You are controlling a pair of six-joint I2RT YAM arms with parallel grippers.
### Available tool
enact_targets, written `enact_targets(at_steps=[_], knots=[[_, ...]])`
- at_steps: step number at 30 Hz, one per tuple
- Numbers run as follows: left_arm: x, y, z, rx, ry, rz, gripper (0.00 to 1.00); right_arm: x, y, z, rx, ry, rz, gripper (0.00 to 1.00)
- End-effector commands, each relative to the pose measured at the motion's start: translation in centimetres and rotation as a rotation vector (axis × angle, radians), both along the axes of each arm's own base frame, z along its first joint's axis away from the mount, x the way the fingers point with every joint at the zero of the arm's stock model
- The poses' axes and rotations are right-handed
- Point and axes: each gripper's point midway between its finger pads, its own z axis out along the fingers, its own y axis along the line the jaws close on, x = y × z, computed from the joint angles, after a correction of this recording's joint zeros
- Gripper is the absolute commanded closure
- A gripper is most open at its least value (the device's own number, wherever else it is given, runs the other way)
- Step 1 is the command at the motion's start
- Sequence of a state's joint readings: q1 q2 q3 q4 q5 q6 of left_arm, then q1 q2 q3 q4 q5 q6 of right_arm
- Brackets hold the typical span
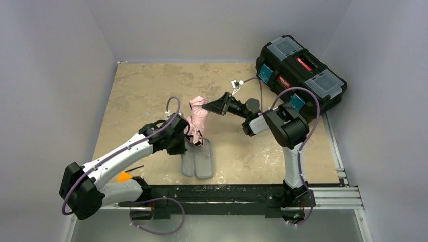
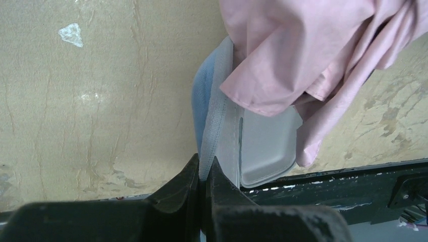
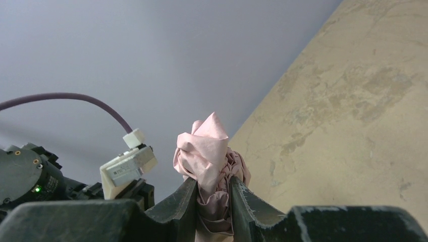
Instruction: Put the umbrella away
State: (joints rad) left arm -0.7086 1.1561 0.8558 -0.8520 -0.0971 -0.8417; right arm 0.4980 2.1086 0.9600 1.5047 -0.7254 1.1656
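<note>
The pale pink umbrella (image 1: 198, 120), folded and crumpled, hangs upright over the middle of the table. My right gripper (image 1: 205, 107) is shut on its upper end; the pink fabric (image 3: 209, 161) bunches between the black fingers. Its lower end dips towards the open grey oval case (image 1: 198, 159) lying below it. My left gripper (image 2: 204, 169) is shut on the mesh-textured edge of the case's wall (image 2: 217, 121). The pink canopy (image 2: 303, 55) drapes over the case's pale inner shell (image 2: 265, 151). The umbrella's shaft and handle are hidden.
A black toolbox (image 1: 300, 73) with clear lid compartments and a red handle stands at the back right corner. A small white connector on the right arm's purple cable sits behind the right gripper. An orange object (image 1: 123, 176) sits by the left arm's base. A metal rail (image 1: 227, 194) runs along the near edge.
</note>
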Motion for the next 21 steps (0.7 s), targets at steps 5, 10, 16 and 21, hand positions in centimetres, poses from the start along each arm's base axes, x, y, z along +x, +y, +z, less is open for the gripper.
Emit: enact_targets(at_steps=[5, 10, 16, 21], knots=[[0.9, -0.6, 0.9, -0.043, -0.028, -0.016, 1.00, -3.9, -1.6, 1.6, 0.066, -0.292, 0.014, 1.00], [1.1, -0.6, 0.8, -0.042, -0.022, -0.018, 1.00, -5.5, -2.1, 1.1, 0.035, -0.318, 0.041, 1.00], [1.4, 0.1, 0.4, -0.005, -0.027, -0.018, 1.00, -7.1, -2.4, 1.0, 0.017, -0.320, 0.081, 1.00], [1.9, 0.8, -0.4, 0.050, -0.026, -0.021, 1.00, -9.1, -1.9, 0.6, 0.005, -0.324, 0.146, 1.00]])
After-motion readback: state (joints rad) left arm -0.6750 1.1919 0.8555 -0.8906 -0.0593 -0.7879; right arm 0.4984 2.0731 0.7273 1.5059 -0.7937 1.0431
